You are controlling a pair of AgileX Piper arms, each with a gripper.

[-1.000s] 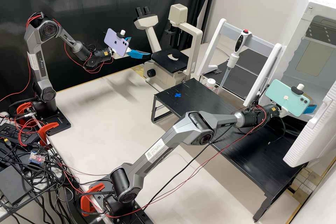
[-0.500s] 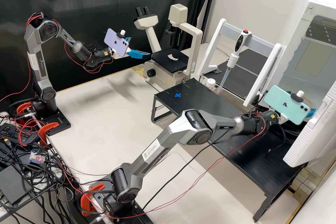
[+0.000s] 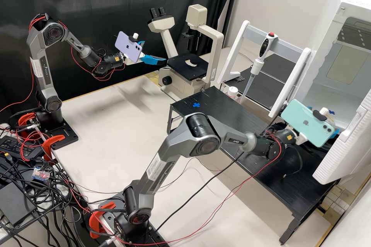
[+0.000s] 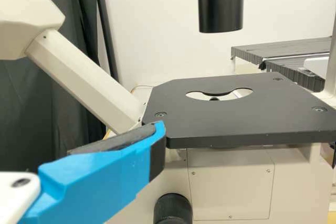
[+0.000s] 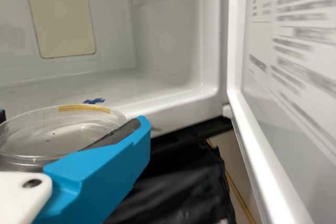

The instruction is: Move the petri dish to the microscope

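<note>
1. Right wrist view: the petri dish (image 5: 55,132) sits at the mouth of the white chamber (image 5: 165,30), held by the right end effector (image 5: 72,119). One dark-padded blue finger (image 5: 113,166) bears on its side wall, and a dark tip shows at the other side. It looks like thin clear plastic: light, stiff, slippery and liable to crack. The best hold is across opposite side walls, low and gently, clear of the upper rim. Being round, it has no long axis. Its flat face lies close to level, rim uppermost, with a yellow strip (image 5: 84,108) on the edge facing the chamber. Whether it holds liquid I cannot tell, so keeping it level is wise.

2. High view: the right arm (image 3: 205,135) spans the black stand (image 3: 228,108), its end effector beside the open door (image 3: 348,139). The microscope (image 3: 179,85) stands well apart, past the pipette (image 3: 261,52). The left end effector (image 3: 155,51) is open and empty, near the microscope stage (image 3: 187,70).

3. Left wrist view: the stage lies flat beneath a black tube (image 4: 220,3), with a round opening (image 4: 227,96) in its plate. The dish should go down flat there, centred; its turn about the upright hardly matters.
</note>
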